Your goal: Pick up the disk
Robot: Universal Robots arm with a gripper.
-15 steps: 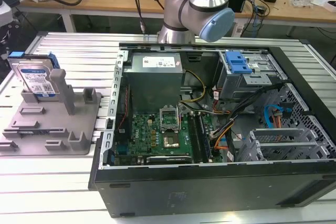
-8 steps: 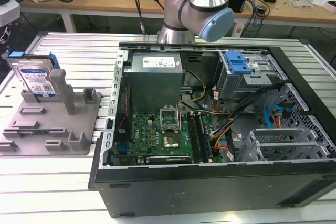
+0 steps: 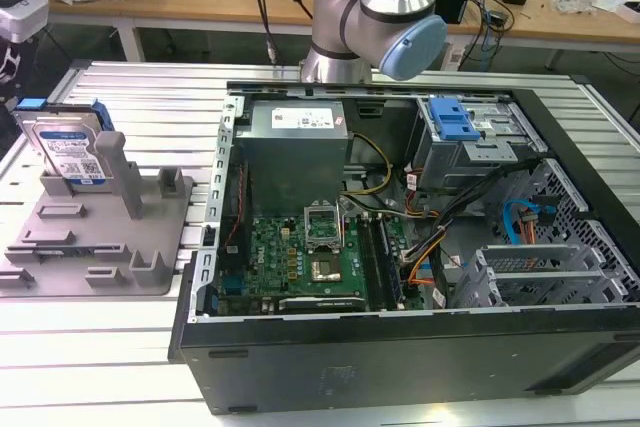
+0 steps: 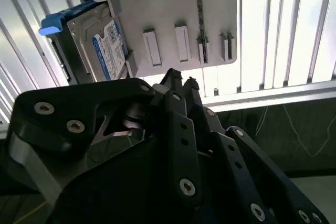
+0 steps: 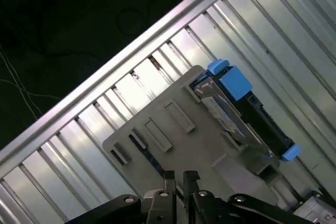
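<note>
The disk [image 3: 72, 152] is a silver hard drive with a blue-and-white label and blue side rails. It stands on edge in a grey plastic fixture [image 3: 100, 237] at the exterior view's left. Both wrist views look down on the disk [image 4: 100, 45] [image 5: 236, 114] leaning in the fixture [image 4: 173, 9] [image 5: 157, 129]. My gripper [image 4: 179, 80] [image 5: 179, 175] hangs well above the fixture, apart from the disk, its black fingertips [image 5: 169, 176] drawn together with nothing between them.
An open computer case [image 3: 400, 247] with motherboard, cables and a blue-latched drive cage [image 3: 455, 127] lies on the slatted aluminium table [image 3: 150, 97] at the exterior view's right. The arm's joint [image 3: 385, 7] rises behind the case. Cluttered wooden benches stand at the back.
</note>
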